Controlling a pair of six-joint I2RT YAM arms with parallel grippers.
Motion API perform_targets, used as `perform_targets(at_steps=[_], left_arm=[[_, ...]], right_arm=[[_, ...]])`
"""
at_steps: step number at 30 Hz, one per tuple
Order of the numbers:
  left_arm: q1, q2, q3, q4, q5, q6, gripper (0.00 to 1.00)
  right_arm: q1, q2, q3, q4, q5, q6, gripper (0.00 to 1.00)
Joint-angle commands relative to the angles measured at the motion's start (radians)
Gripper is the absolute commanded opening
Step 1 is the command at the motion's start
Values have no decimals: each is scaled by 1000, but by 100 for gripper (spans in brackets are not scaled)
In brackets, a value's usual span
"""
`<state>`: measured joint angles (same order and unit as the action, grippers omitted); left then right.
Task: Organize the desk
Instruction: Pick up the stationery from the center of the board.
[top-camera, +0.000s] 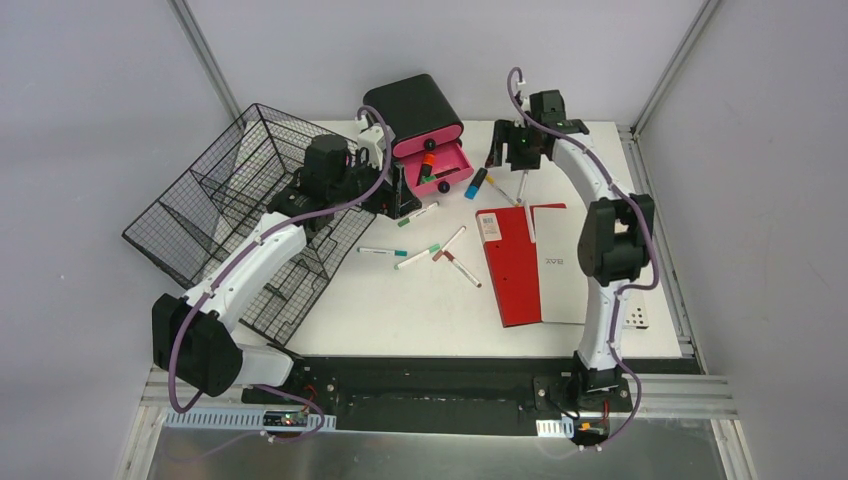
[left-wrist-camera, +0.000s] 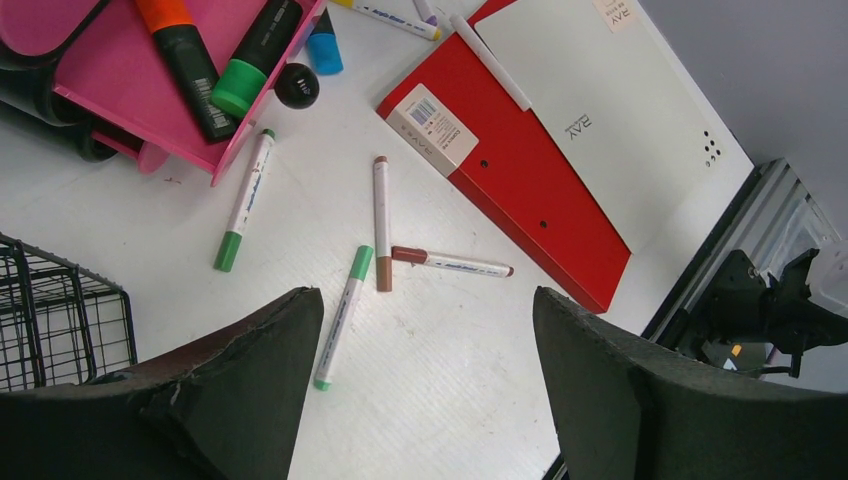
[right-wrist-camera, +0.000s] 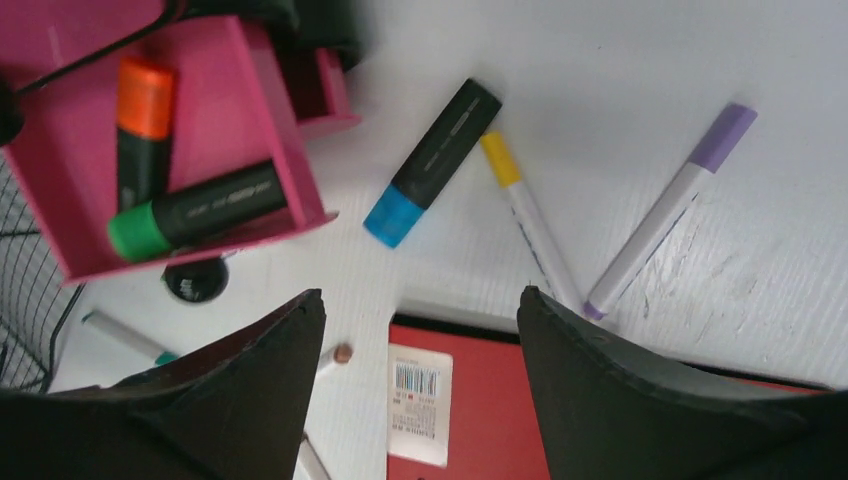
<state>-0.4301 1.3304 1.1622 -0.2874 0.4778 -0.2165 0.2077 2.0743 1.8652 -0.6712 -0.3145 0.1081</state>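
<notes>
— White, flat, with a metal frame round its edge: the counter (top-camera: 440, 310) lies under both arms and carries the pens (left-wrist-camera: 383, 225), a red-and-white notebook (top-camera: 515, 270) and a wire basket (top-camera: 215, 215). How do you expect it to handle?

— It won't, really. I judge it rigid, heavy and fixed, so it's nothing for me to lift. The top looks smooth and a bit slippery, and the pens may roll or skid if I nudge them. I'd take hold of the loose things instead, each pen across the middle of its barrel.

— And the end effectors?

— My left end effector (left-wrist-camera: 425, 295) is released, jaws wide with nothing between them, above the thin pens near the pink drawer (left-wrist-camera: 100, 60). My right end effector (right-wrist-camera: 420, 292) is also released and empty, over the blue marker (right-wrist-camera: 430, 160) just beside that drawer.

— Surface condition?

— Mostly clean, with faint scuffs by the purple pen (right-wrist-camera: 665, 210).
</notes>
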Motion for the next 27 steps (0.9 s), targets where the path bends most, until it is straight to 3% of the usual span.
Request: perform_targets(at_steps=[1, 7, 11, 15, 27], left_arm=[[10, -16, 2, 26, 15, 18, 79], [9, -29, -1, 26, 4, 25, 79], [9, -33, -1, 26, 3, 26, 79], [9, -37, -1, 26, 5, 25, 79], [9, -45, -3, 26, 2, 28, 79]], right_arm=[[44, 82, 139, -34, 189, 131, 73], [66, 192, 261, -33, 241, 211, 70], [69, 245, 309, -42, 221, 268, 51], [75, 284, 343, -61, 207, 301, 46], [104, 361, 404, -72, 259, 318, 47]])
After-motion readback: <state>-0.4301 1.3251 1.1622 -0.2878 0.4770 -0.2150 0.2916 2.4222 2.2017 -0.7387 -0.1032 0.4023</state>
